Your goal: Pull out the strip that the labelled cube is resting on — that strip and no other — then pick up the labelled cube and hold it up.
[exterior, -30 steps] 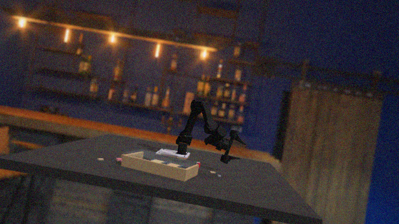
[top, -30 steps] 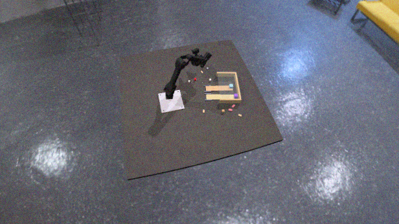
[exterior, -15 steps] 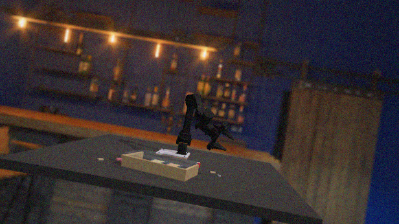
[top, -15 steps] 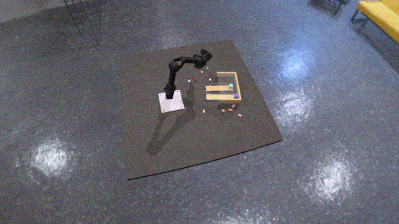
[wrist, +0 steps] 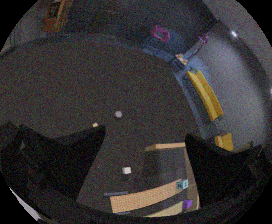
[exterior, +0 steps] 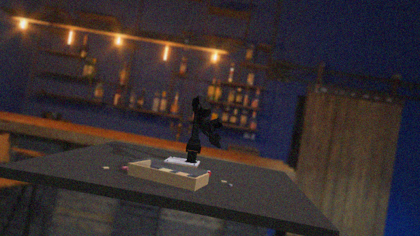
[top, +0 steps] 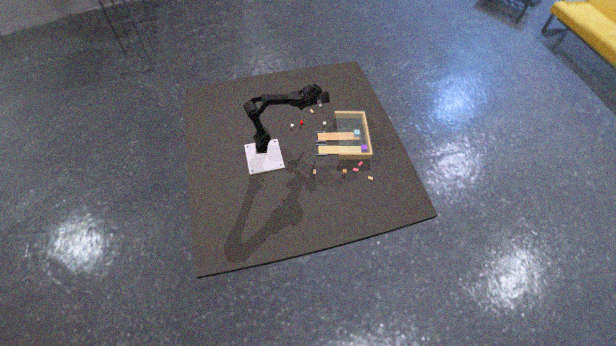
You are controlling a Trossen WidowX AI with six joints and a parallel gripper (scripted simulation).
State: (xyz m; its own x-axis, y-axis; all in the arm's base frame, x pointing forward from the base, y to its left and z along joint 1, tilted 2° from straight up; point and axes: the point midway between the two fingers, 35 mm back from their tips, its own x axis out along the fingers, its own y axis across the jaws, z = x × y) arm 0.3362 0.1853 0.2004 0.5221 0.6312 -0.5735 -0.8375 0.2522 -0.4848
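Observation:
A teal cube (top: 356, 132) (wrist: 182, 184) with dark marks on its face rests on the far end of the orange strip (top: 335, 136) (wrist: 142, 198). A purple cube (top: 364, 148) (wrist: 187, 204) sits at the far end of the pale yellow strip (top: 337, 150) (wrist: 166, 210); no marks can be made out on it. Both strips lie side by side, with their near ends outside the walled tray (top: 367, 132) (exterior: 163, 176) (wrist: 170, 146). The tray wall hides both cubes in the exterior view. My gripper (top: 317, 101) (wrist: 147, 135) is open and empty, raised above the table beyond the orange strip's side.
Thin dark rails flank the strips' near ends. A white cube (top: 324, 123) (wrist: 126, 170), a white ball (top: 292, 125) and a red piece (top: 301, 122) lie on the orange strip's side. Pink pieces (top: 356, 169) and several tan pieces lie beyond the yellow strip. The white base plate (top: 272, 164) (exterior: 174, 161) carries the arm.

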